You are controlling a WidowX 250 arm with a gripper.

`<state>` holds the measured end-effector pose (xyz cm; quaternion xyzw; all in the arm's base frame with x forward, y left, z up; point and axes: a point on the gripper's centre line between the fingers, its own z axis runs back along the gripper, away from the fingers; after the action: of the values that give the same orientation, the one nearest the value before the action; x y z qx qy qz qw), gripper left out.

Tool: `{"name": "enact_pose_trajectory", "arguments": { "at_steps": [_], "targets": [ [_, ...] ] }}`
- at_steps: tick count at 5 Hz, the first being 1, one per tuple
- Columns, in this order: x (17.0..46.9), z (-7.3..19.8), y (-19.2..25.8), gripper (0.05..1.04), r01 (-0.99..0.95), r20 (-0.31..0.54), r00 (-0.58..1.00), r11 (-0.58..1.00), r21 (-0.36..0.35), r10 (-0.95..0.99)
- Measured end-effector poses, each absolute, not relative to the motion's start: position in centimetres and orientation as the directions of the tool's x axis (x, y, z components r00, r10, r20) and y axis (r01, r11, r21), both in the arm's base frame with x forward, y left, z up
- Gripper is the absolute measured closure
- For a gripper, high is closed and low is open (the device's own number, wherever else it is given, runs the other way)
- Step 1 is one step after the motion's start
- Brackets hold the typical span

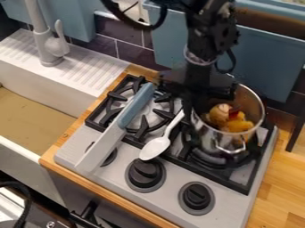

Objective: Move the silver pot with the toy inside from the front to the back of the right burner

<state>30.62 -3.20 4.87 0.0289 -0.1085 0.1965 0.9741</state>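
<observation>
Toy kitchen: dark tiled wall (132, 51) behind, wooden tabletop (277, 171) carrying one grey stove (170, 182), white sink (62, 95) with one faucet (44, 42) to the left.

Robot arm (208, 38), one, black; enters from the far edge. Hand (191, 101), one, lowered at the left side of the pot, beside the upper end of the spoon. State of hand: cannot be told, nor whether it grips the spoon.

Stage, as judged: close work at the pot rim.

Spoon (155, 148), one, pale; slants across the middle of the stove, bowl toward the near side, handle toward the hand.

Pot (223, 140), one, metal; upright on the right burner. Contents: several toy food pieces (228, 119), yellow, orange and red, overlapping, exact count uncertain.

Knife (136, 106), one, blue handle, pale blade; laid aslant over the stove's left part.

Burners, two. Knobs (145, 173), three, black, the left one partly behind the blade.
</observation>
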Motion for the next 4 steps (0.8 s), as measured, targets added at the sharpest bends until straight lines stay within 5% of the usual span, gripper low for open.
{"name": "enact_pose_trajectory", "arguments": {
  "at_steps": [4],
  "targets": [
    [31.09, 3.98, -3.13, 1.023, -0.416, 0.199, 0.888, 0.908, -0.037, 0.415]
  ]
}}
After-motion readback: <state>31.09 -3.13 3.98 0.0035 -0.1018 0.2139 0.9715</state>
